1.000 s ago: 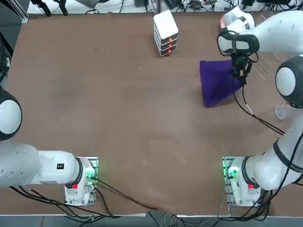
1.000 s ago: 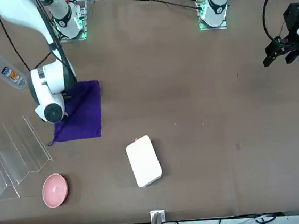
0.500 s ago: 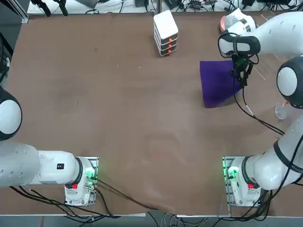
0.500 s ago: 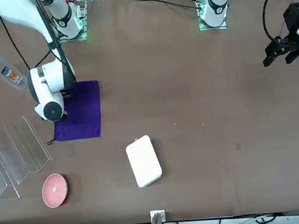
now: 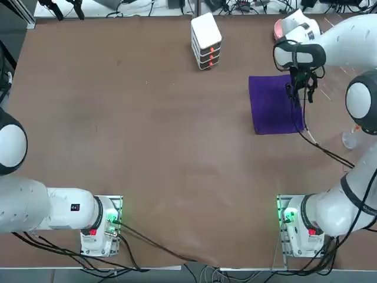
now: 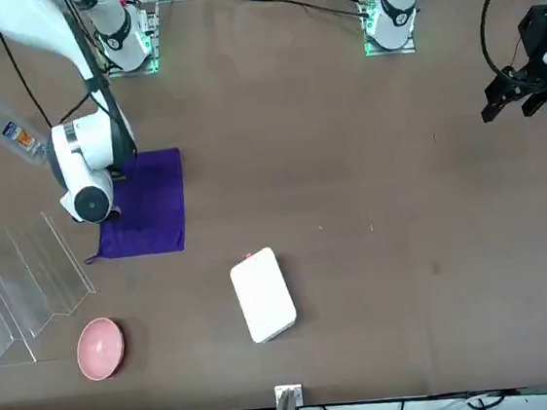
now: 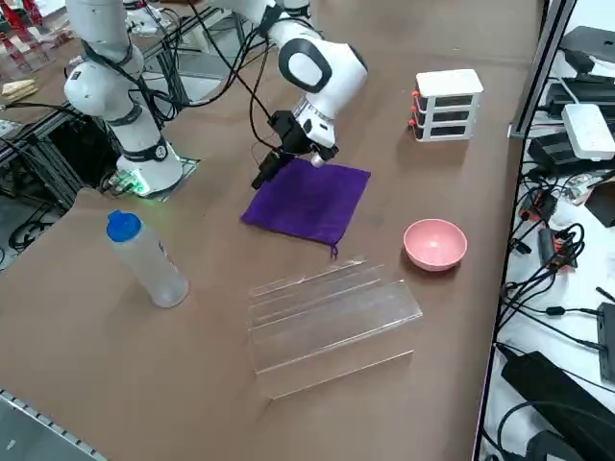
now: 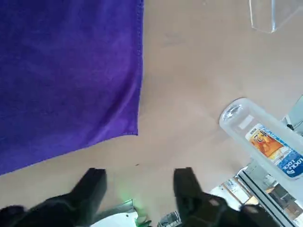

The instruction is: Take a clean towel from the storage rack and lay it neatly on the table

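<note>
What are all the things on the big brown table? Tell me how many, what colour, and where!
towel: one, deep purple, spread flat on the table near the working arm.
storage rack: one, clear, at the table's edge beside the towel.
bowl: one, pink, between rack and box.
box: one, white with orange marks, at the far edge.
bottle: one, clear with blue cap, standing near the rack.
table: one, brown, under everything.
right hand: one, black fingers apart, holding nothing, above the towel's edge.

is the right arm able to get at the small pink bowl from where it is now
Probably yes: the right gripper, open, hovers by the flat purple towel, and bare brown table lies between it and the pink bowl.
</note>
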You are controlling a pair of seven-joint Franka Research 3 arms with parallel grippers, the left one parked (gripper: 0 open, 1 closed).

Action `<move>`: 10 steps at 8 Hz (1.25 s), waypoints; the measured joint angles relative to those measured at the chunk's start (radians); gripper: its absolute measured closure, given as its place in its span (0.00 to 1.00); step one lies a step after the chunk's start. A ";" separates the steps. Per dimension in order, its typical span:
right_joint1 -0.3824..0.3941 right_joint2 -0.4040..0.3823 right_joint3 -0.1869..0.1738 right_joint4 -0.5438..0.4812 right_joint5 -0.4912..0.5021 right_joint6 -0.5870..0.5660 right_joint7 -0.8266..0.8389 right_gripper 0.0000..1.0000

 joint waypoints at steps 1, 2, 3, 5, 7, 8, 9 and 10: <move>-0.012 -0.017 0.000 0.003 0.000 0.003 -0.004 0.00; -0.032 -0.044 -0.001 0.010 0.011 0.008 -0.012 0.00; -0.053 -0.072 -0.001 0.031 0.062 0.015 -0.030 0.00; -0.069 -0.113 -0.001 0.144 0.169 0.008 -0.051 0.00; -0.076 -0.130 -0.001 0.288 0.246 -0.051 -0.073 0.00; -0.092 -0.131 -0.002 0.357 0.273 -0.105 -0.139 0.00; -0.114 -0.131 -0.003 0.420 0.290 -0.164 -0.231 0.00; -0.137 -0.133 -0.005 0.477 0.314 -0.206 -0.309 0.00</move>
